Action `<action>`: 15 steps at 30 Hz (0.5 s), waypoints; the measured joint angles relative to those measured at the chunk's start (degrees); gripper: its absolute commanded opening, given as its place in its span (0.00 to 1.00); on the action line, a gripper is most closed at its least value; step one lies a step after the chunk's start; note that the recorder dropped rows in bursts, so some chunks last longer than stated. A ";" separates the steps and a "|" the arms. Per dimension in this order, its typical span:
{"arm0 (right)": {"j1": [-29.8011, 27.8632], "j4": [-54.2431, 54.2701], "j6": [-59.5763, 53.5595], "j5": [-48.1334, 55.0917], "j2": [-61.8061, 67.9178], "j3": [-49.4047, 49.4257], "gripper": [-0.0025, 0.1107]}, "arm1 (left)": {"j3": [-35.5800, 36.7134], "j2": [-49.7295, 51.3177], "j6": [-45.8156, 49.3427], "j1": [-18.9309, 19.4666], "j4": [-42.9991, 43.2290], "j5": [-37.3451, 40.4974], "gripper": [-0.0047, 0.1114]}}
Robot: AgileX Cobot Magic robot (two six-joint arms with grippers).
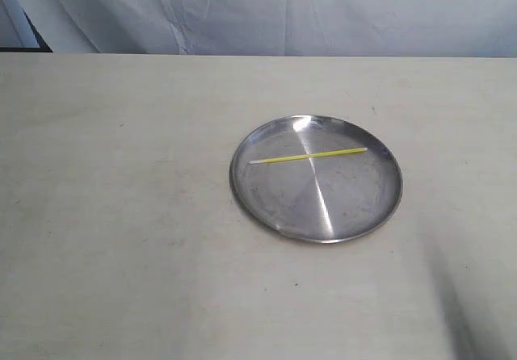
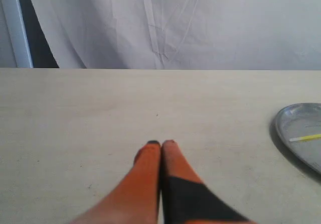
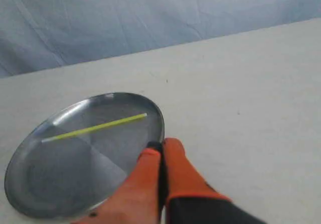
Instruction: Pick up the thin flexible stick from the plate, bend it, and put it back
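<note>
Both clenched empty: left end effector (image 2: 161,142) over table (image 2: 75,113), right end effector (image 3: 161,143) at unclear height, short of plate (image 3: 60,179), stick (image 3: 95,127) inside.

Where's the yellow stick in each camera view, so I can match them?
Exterior view: stick lies straight across the plate, right of centre.
Left wrist view: only one tip, at the frame edge.
Right wrist view: whole, beyond the right pincer.
Shared landmark: the plate.

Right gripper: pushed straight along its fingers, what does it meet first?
Can't be told: in its wrist view the rim of the round shiny silver metal plate shows just beyond the shut right gripper, but height is unclear, so it might pass over.
</note>
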 measured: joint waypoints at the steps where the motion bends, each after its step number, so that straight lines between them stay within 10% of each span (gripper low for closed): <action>1: 0.00 0.00 0.00 -1.66 0.00 0.00 0.02 | 0.00 0.00 0.00 0.00 0.00 0.00 0.04; 15: 0.00 36.57 20.73 -21.01 0.00 0.00 0.01 | 0.00 0.00 0.00 0.00 0.00 0.00 0.04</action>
